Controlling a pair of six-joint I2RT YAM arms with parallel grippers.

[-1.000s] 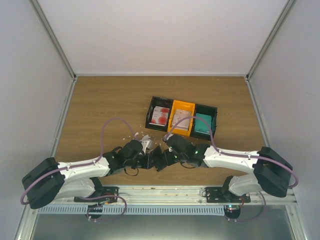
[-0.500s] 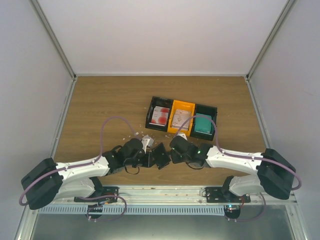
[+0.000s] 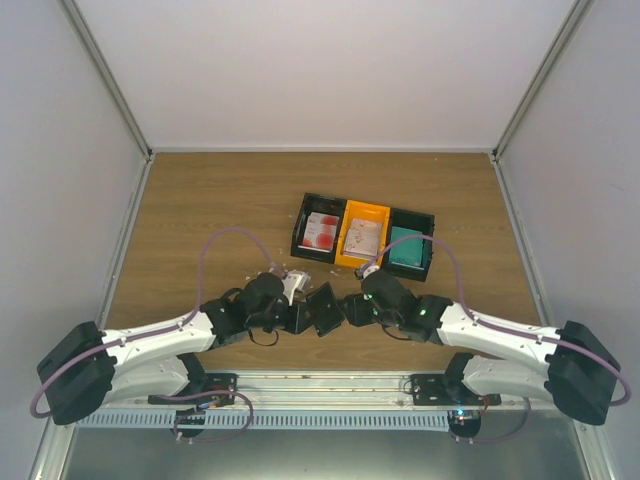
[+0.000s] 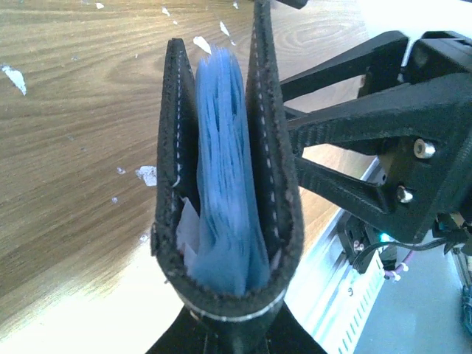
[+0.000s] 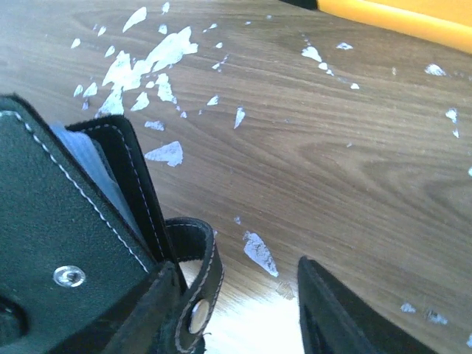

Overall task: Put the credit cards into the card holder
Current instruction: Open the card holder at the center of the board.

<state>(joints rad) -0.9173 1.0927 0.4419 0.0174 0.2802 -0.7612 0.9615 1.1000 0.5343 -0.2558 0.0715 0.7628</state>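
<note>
My left fingers clenched on spine of card holder, held upright above bench, covers parted, blue pockets showing. My right fingers released, spread beside holder's snap strap, grasping nothing. All credit cards I can see sit in bins, apart from holder. My read: holder presented, no card fetched yet. Next: right fingers close at holder's snap strap.

Bright, even overhead light with soft shadows in the top view; in both wrist views the table near the holder blows out to white glare, detail slightly soft.
</note>
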